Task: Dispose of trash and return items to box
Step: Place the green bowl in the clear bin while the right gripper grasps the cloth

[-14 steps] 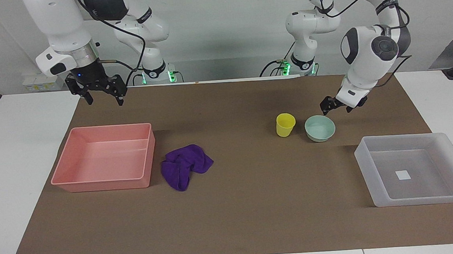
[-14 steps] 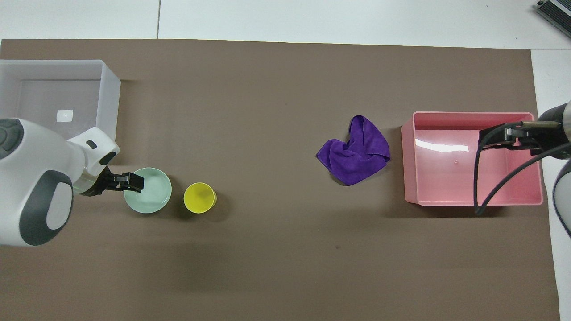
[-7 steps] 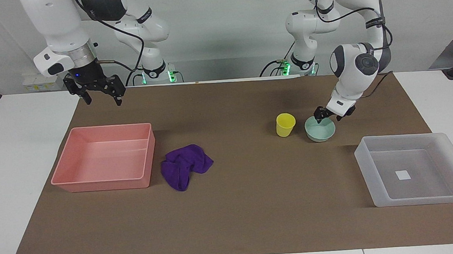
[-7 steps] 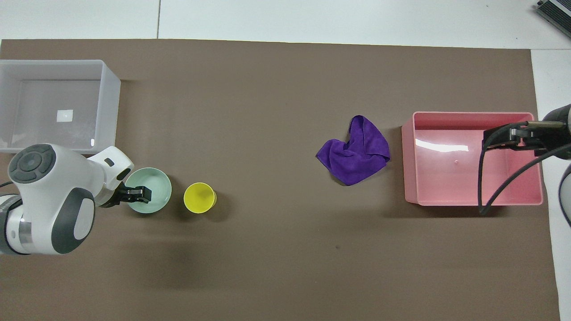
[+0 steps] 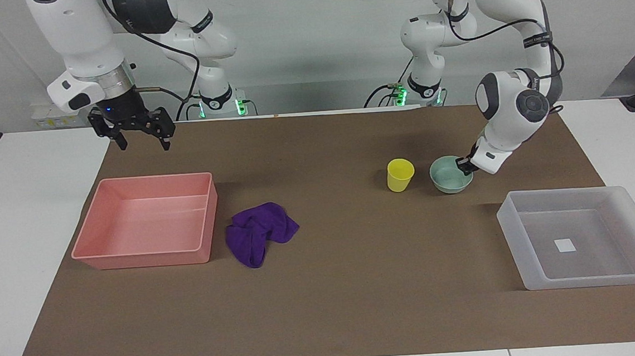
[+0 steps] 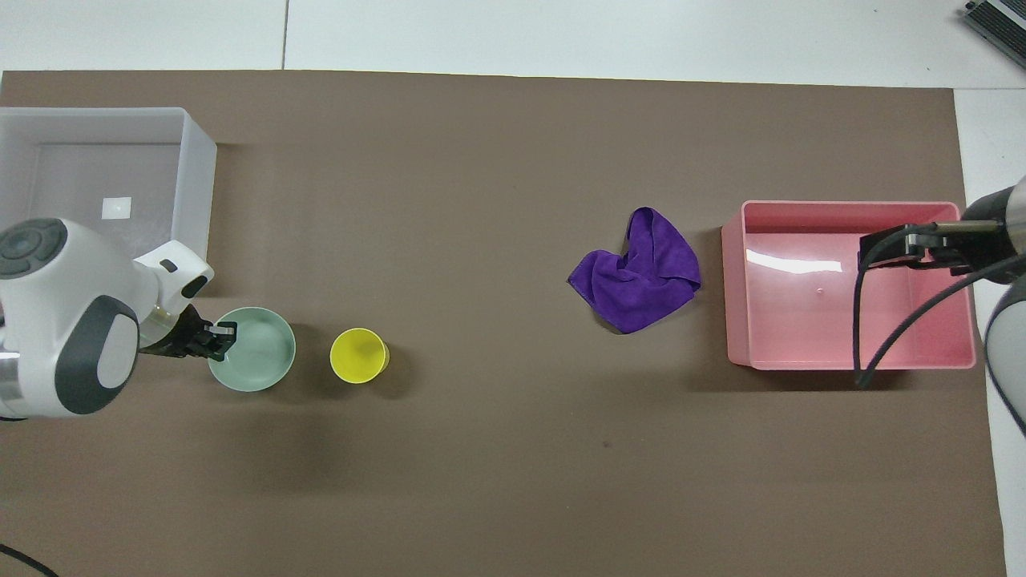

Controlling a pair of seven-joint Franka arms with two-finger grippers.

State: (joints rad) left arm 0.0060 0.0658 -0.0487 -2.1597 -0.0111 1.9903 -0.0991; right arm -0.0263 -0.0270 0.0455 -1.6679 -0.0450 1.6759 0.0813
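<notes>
- While our left gripper [image 5: 465,166] is clamping the mint-green bowl [image 5: 450,175] by its rim, beside the yellow cup [image 5: 400,174], the bowl is tilting.
- Our right gripper [image 5: 137,136] is waiting, fingers apart, near the pink bin [image 5: 150,260].

Facing cam sat high across the surface [image 5: 30,231], looking at both robot bases, which stood along the top edge of its frame. It was far enough back to catch the whole brown mat [image 5: 358,287] plus the wall. Overhead cam hung above the robots' end, aimed forward and steeply down, framed tighter on the mat. The two were half a turn apart. Shared area: most of the mat, without its edge by the robots, mirrored between views.
</notes>
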